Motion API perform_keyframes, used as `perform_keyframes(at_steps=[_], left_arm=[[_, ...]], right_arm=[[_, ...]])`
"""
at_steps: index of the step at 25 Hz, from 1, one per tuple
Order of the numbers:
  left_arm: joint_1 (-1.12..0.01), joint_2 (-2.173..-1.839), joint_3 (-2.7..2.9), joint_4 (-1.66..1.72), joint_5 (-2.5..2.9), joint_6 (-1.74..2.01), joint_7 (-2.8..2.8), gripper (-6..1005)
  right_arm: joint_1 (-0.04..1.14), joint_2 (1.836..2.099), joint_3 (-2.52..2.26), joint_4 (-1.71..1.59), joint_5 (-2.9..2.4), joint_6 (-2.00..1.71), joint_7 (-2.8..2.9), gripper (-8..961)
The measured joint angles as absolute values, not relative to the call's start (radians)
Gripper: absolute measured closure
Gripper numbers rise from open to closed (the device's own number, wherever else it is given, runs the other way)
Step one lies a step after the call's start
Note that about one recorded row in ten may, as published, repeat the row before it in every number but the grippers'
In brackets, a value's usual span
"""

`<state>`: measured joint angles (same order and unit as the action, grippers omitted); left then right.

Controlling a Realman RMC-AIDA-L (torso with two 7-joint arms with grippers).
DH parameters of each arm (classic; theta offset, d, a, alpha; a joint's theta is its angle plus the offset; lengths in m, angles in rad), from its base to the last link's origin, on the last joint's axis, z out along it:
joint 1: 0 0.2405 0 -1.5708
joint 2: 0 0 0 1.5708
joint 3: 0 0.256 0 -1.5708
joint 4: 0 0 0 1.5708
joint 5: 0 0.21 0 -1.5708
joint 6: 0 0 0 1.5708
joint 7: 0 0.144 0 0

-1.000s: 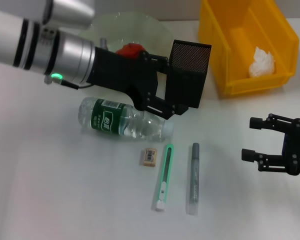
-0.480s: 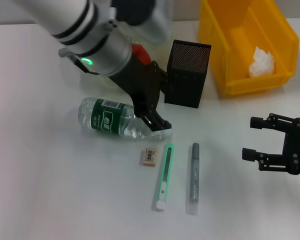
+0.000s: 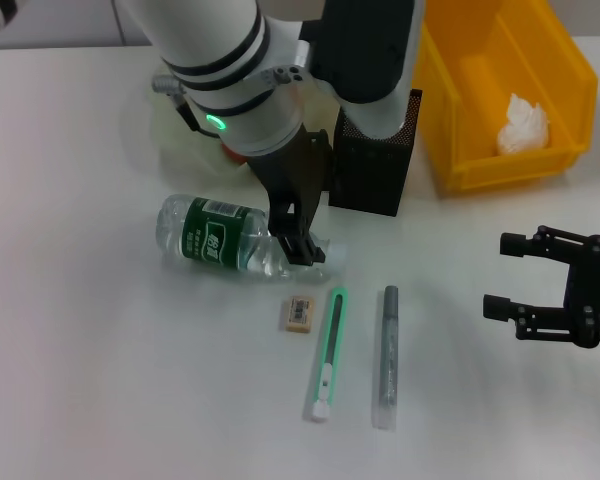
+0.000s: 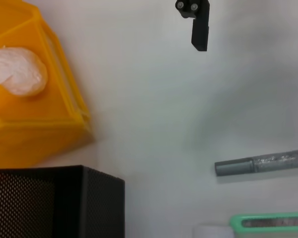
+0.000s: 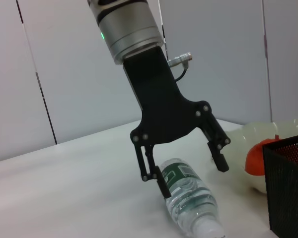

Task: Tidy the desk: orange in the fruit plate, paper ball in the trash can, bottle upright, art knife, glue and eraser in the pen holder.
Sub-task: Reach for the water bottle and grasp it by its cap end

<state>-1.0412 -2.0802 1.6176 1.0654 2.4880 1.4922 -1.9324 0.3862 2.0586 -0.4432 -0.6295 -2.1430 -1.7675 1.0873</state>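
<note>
The bottle (image 3: 225, 237) lies on its side, cap toward the art knife. My left gripper (image 3: 298, 243) points down over its neck end. In the right wrist view the left gripper (image 5: 192, 177) is open, one finger on each side of the bottle (image 5: 193, 206). The orange (image 3: 236, 155) sits in the fruit plate (image 3: 170, 125), mostly hidden by the arm. The paper ball (image 3: 525, 125) lies in the trash can (image 3: 450, 120). The eraser (image 3: 299, 312), art knife (image 3: 325, 352) and glue (image 3: 388, 355) lie on the desk before the pen holder (image 3: 380, 180). My right gripper (image 3: 540, 290) hangs open at the right, holding nothing.
The left wrist view shows the trash can (image 4: 39, 119) with the paper ball (image 4: 17, 72), the pen holder (image 4: 54, 203), the glue (image 4: 263, 163) and one finger of the right gripper (image 4: 199, 27). The white desk stretches left of the bottle.
My left arm has swung from lying across the pen holder to pointing down over the bottle's neck end. The right arm and the desk items have not moved.
</note>
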Motion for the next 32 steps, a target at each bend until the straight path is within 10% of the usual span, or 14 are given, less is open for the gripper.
perform_keyframes(at_steps=[32], left_arm=[[-1.050,-2.080,1.694,0.968,2.455,1.404,-1.922,214]], right_arm=[[0.406,2.059,-0.455,-0.621,-2.143,-1.712,1.092,120]])
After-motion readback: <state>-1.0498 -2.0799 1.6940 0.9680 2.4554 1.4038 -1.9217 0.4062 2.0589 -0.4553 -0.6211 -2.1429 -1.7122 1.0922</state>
